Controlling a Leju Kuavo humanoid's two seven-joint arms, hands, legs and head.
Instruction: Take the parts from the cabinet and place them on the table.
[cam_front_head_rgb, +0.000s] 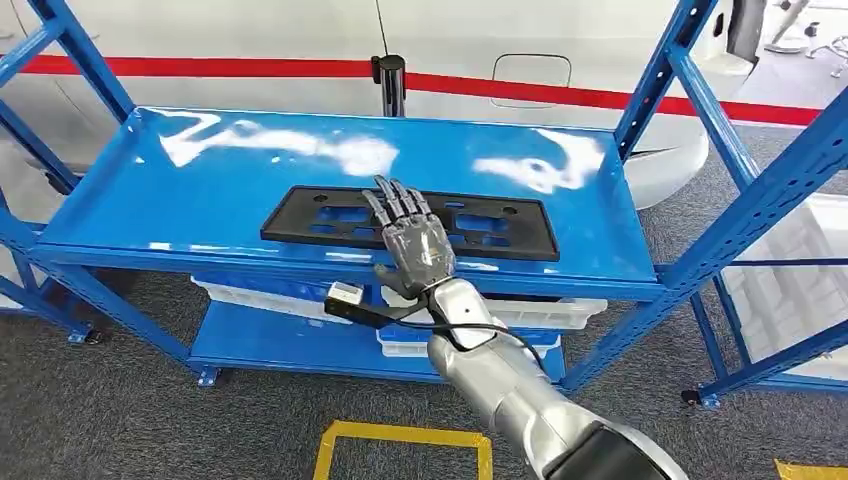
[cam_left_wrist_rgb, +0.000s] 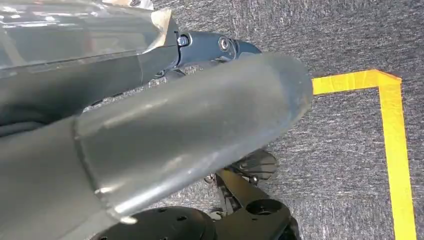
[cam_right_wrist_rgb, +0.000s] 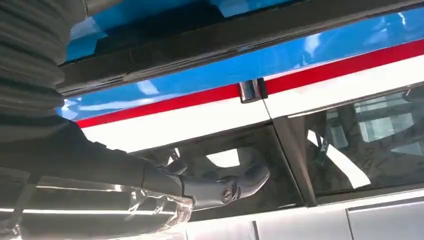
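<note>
On the blue shelf (cam_front_head_rgb: 200, 215), at its upper level, lies the one part in reach: a long, flat black panel (cam_front_head_rgb: 320, 215) with cut-out slots, set lengthwise near the front edge. The right robot hand (cam_front_head_rgb: 412, 235) is stretched over it from the near side, fingers straight and spread, pointing away toward the back of the shelf. The palm sits over the panel's middle stretch, just right of its centre; the fingertips (cam_front_head_rgb: 385, 190) reach about to its far edge. Nothing is gripped: this hand is released, flat and empty. Whether it already touches the panel or hovers just above, the head view does not settle.

By my judgement the step in hand is the reach, the first part of taking the panel from the shelf; the lift and the carry to the counter are not yet done. The next move calls for a hold on a thin, wide, flat piece, so the fingers would need to curl over the far edge or hook through a slot, or drag it to the front lip where the thumb can get under.

The left robot hand (cam_left_wrist_rgb: 150, 145) hangs low over grey carpet and yellow floor tape (cam_left_wrist_rgb: 395, 150); its cover hides the fingers, so I cannot tell its state.
</note>
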